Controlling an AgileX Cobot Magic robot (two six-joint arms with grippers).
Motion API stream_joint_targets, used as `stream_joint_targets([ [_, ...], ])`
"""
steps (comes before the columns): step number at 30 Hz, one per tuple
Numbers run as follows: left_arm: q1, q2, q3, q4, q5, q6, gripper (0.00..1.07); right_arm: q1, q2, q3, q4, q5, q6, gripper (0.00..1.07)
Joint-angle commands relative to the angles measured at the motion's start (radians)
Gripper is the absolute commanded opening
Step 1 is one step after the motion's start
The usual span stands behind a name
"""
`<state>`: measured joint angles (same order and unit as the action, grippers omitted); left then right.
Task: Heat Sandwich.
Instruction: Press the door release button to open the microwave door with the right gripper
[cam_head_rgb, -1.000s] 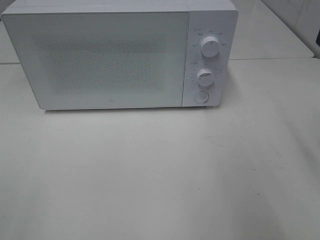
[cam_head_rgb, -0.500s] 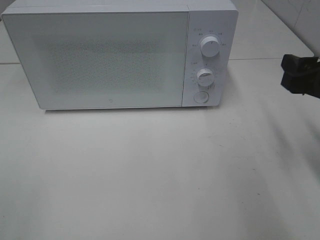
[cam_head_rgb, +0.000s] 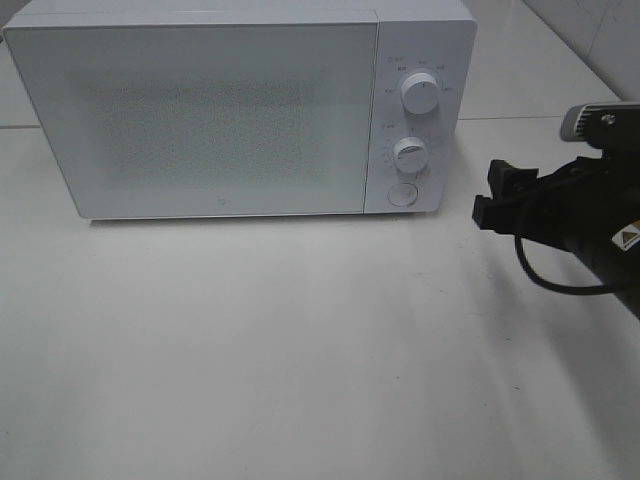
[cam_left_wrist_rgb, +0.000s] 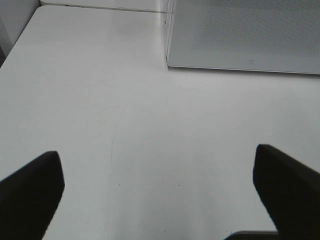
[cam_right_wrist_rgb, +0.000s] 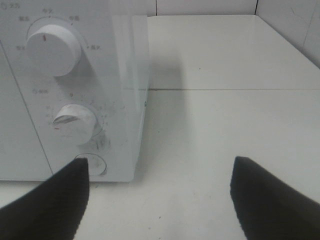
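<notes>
- The sandwich is not showing in any view; its place cannot be told.
- The microwave (cam_head_rgb: 200, 110) is standing on the table (cam_head_rgb: 300, 350) with its door closed.
- The right gripper (cam_head_rgb: 490, 192) is hovering just right of the microwave's control panel, level with the lower knob (cam_head_rgb: 410, 153) and button (cam_head_rgb: 402, 194). Its fingers are standing apart, gripping nothing.
- The left gripper (cam_left_wrist_rgb: 156, 152) is hanging over the table in front of the microwave's left front corner. Its fingers are spread wide, holding nothing.

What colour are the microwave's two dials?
White, upper dial and lower dial alike, matching the microwave casing; clearest in the right wrist view.
</notes>
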<state>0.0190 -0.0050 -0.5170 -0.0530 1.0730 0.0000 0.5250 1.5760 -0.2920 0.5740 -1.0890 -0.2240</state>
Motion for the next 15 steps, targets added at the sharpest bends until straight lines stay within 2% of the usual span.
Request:
stream_joint_targets([
  [1,0.004,-0.017,0.002,0.0,-0.004,0.0,0.97,0.046,0.025,-0.011,0.053,-0.035,-0.015,0.76],
  [5,0.004,-0.017,0.002,0.0,-0.004,0.0,0.97,0.13,0.086,-0.054,0.125,-0.034,-0.019,0.76],
  [15,0.004,-0.017,0.002,0.0,-0.004,0.0,0.97,0.231,0.179,-0.158,0.248,-0.009,-0.052,0.76],
])
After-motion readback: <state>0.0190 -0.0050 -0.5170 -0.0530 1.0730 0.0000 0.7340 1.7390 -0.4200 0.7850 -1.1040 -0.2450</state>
